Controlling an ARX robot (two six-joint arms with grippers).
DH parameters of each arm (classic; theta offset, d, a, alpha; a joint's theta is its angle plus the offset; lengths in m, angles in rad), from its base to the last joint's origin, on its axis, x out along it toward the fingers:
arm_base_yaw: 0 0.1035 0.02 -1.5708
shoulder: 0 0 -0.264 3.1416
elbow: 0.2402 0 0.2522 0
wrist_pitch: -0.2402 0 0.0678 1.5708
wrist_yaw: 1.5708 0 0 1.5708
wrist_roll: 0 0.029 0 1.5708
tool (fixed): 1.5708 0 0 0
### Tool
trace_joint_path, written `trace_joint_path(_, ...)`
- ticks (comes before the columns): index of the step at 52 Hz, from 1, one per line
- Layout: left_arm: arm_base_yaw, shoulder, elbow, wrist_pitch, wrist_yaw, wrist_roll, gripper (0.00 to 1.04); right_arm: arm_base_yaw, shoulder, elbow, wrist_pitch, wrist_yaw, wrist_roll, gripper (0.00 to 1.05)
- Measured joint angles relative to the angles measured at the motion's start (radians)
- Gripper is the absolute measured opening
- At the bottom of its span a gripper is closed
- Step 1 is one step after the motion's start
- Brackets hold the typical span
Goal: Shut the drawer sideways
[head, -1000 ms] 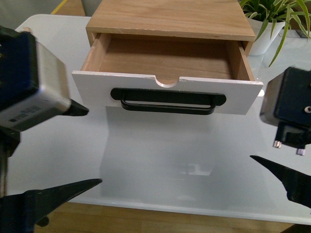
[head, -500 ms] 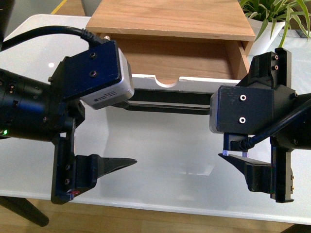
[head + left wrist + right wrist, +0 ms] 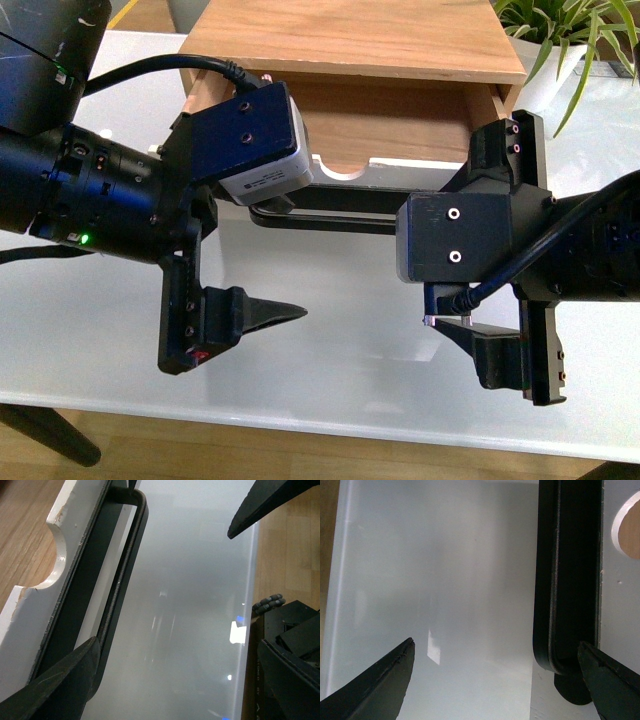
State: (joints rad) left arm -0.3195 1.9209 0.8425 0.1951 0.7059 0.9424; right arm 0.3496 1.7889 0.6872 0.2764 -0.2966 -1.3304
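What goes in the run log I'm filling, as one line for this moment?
wide wooden drawer, white front, long black bar handle: partly open | left gripper: open, by handle | right gripper: open, by handle

Drawer (image 3: pixel 400 120) juts forward out of cabinet (image 3: pixel 350 35) on table (image 3: pixel 350 380). Plant (image 3: pixel 560 40) behind, right. Left gripper (image 3: pixel 162 586) and right gripper (image 3: pixel 496 645) side by side before drawer front (near handle (image 3: pixel 340 215)).

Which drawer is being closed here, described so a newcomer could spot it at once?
On the white table stands a wooden cabinet, beside a potted plant. The drawer is pulled out of its front toward the robot. No other thing here has its white front panel with a half-round notch on top and a long black bar handle.
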Motion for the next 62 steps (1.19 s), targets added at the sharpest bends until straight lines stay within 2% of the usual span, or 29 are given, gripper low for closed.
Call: trace_joint_path(62, -0.019, 0.161, 0.197, -0.143, -0.006, 0.028, 0.96, 0.013, 0.154, 0.145, -0.074, 0.006, -0.051, 0.96)
